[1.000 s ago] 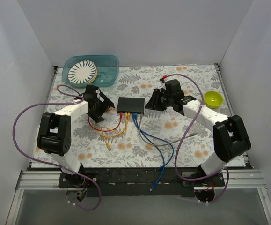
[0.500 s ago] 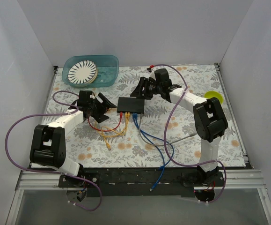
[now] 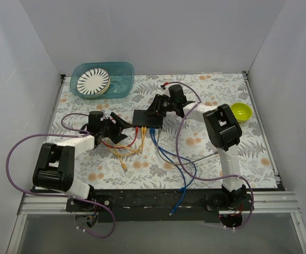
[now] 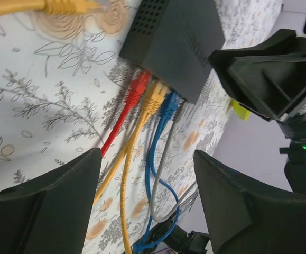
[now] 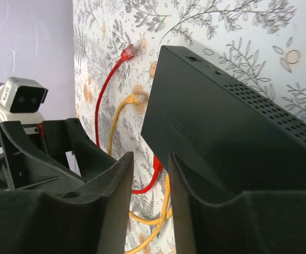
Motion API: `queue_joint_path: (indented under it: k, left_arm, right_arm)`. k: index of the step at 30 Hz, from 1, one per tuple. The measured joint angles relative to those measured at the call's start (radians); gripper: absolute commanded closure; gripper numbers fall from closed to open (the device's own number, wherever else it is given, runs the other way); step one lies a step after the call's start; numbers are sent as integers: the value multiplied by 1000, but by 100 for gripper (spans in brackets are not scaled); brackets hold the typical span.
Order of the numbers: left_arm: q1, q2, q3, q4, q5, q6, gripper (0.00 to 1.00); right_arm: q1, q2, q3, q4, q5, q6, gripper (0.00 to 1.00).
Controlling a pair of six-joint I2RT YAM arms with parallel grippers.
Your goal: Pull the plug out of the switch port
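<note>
I can make out raised lettering on the switch (image 4: 179,37) lid, but it is unreadable in both wrist views. The switch is a flat matte-black box with a vented side, lying mid-table (sockets toward the arm bases). A red plug (image 4: 138,85), yellow plug (image 4: 155,96), blue plug (image 4: 169,105) and grey plug (image 4: 180,110) sit in it side by side. The left gripper (image 4: 147,159) gapes wide and empty near them. The right gripper (image 5: 151,159), jaws barely parted, holds nothing at the switch's far edge.

switch (image 3: 148,118) mid-table, cables (image 3: 163,153) in front — bowl (image 3: 241,111) right
</note>
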Motion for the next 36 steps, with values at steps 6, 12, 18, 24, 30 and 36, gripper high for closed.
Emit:
queue_joint_path:
  k: [6,12,18,24,30,36]
  left_arm:
    - [1,1,-42,138,2,-18,30]
    - [1,111,6,214,29,-27,36]
    - [1,224,29,237,51,-48,37]
    - [2,221,34,216,56,-42,38]
    - [2,224,77,150,56,4,41]
    - [3,278,99,156,94,9,43]
  right_arm:
    - [27,25,24,-2,-35,-1,72]
    - [42,26,24,-43,-38,-13,78]
    - [35,26,22,-75,7,-54,79]
    - [-11,35,66,-120,100,-62,80]
    - [-83,133,303,-161,173,-62,81]
    - [-99,275,470,-226,192,-63,83]
